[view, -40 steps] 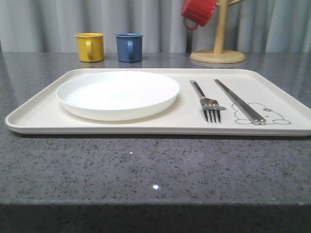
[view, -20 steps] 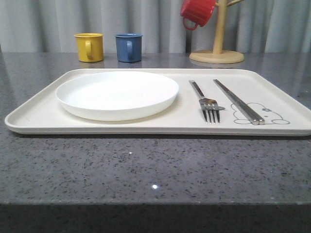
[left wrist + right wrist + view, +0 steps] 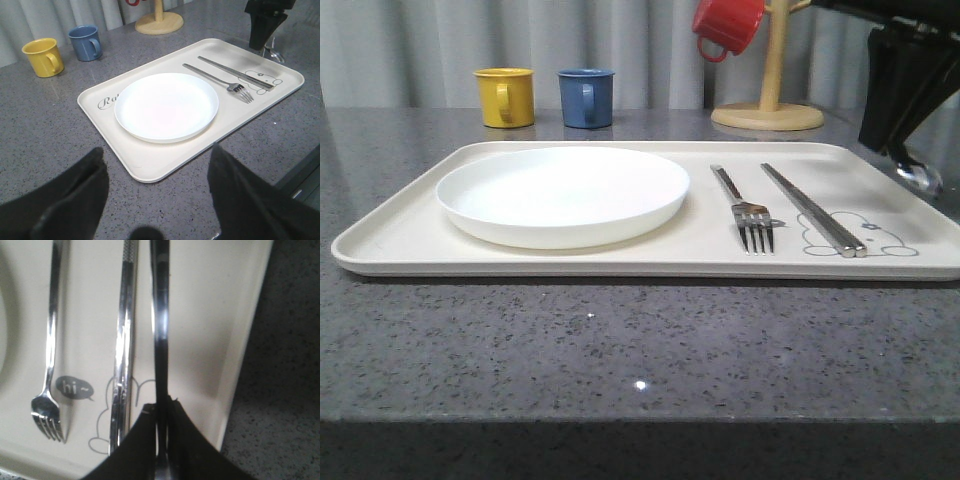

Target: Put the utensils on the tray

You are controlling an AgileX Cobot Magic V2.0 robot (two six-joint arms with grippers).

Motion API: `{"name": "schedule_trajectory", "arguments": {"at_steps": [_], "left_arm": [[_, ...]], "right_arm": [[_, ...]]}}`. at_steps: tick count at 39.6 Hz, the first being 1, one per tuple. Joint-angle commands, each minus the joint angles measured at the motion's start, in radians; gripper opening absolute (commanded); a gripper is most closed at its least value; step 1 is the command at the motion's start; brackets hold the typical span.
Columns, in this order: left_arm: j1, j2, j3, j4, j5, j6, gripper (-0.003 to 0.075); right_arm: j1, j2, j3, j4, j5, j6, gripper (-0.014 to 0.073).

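Right gripper (image 3: 161,440): fingers clenched on spoon (image 3: 160,330), held over tray (image 3: 210,315) beside chopsticks (image 3: 124,340), ready for your lowering. Left gripper (image 3: 155,200): fingers spread, empty.

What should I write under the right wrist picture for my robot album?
Right gripper holds a spoon above the tray, beside the chopsticks and fork.

Polished metal fork (image 3: 751,217) and chopsticks (image 3: 813,210); matt cream tray (image 3: 400,235).
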Motion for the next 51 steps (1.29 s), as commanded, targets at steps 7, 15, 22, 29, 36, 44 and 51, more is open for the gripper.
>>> {"name": "schedule_trajectory", "arguments": {"at_steps": [7,15,22,29,36,44,51], "left_arm": [[-0.006,0.011,-0.026,-0.004,-0.081,-0.007,0.0418],[-0.006,0.011,-0.026,-0.004,-0.081,-0.007,0.0418],[-0.006,0.011,-0.026,-0.004,-0.081,-0.007,0.0418],[-0.006,0.011,-0.026,-0.004,-0.081,-0.007,0.0418],[-0.006,0.011,-0.026,-0.004,-0.081,-0.007,0.0418],[-0.006,0.011,-0.026,-0.004,-0.081,-0.007,0.0418],[-0.006,0.011,-0.026,-0.004,-0.081,-0.007,0.0418]], "right_arm": [[-0.001,0.046,-0.032,0.018,0.017,0.031,0.0041],[-0.001,0.054,-0.032,0.018,0.023,0.031,0.0161],[-0.001,0.052,-0.032,0.017,0.017,0.030,0.0317],[-0.001,0.007,-0.032,0.012,0.017,-0.024,0.0330],[-0.001,-0.100,-0.032,0.005,0.008,-0.083,0.0330],[-0.001,-0.258,-0.032,-0.058,0.010,-0.091,0.0330],[-0.001,-0.421,0.002,-0.090,-0.007,-0.093,0.0330]]}}
